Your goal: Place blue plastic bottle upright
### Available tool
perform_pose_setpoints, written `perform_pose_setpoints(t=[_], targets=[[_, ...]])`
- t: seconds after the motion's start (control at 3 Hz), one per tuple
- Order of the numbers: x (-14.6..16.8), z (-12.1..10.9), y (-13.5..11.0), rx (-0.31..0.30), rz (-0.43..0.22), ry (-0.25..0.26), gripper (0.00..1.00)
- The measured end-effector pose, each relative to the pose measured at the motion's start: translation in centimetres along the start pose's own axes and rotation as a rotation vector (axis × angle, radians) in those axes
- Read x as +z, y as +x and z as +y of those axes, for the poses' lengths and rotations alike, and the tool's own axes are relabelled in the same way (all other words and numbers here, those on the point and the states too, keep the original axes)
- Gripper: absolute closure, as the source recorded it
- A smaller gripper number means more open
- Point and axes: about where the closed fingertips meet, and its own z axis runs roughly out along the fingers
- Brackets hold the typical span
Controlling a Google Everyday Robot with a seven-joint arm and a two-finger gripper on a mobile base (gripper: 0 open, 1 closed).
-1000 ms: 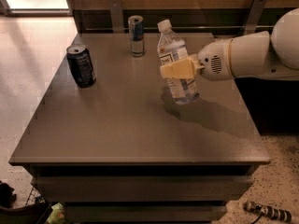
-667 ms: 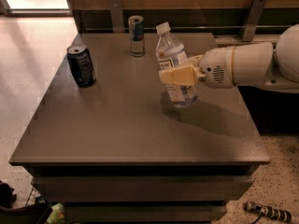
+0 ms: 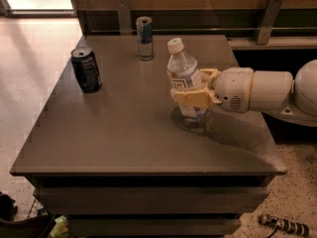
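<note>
- On the right half of the counter (image 3: 124, 138), the gripper (image 3: 193, 86) comes in from the right, and its white arm (image 3: 262, 90) lies almost level above the surface.
- The jaws are clenched on the blue plastic bottle (image 3: 183, 68), pressing it from the near side and the far side at the label.
- The bottle is nearly upright, with its white cap leaning slightly to the left. Compared with a moment ago, bottle and gripper are lower. The base is now on the counter or just above it; I cannot tell which.
- Further left, well apart, the dark soda can (image 3: 86, 69) stands upright, where it was before.
- At the far edge, the slim silver-and-blue can (image 3: 144, 37) also stands unmoved.
</note>
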Motion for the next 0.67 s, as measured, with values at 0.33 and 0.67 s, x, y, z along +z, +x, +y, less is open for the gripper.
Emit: perform_pose_setpoints(t=[0.33,0.67], targets=[[-0.02,-0.04,1.48,-0.05,-0.06,-0.006,1.0],[-0.16,-0.42,2.25,-0.036,-0.094,-0.006,1.0]])
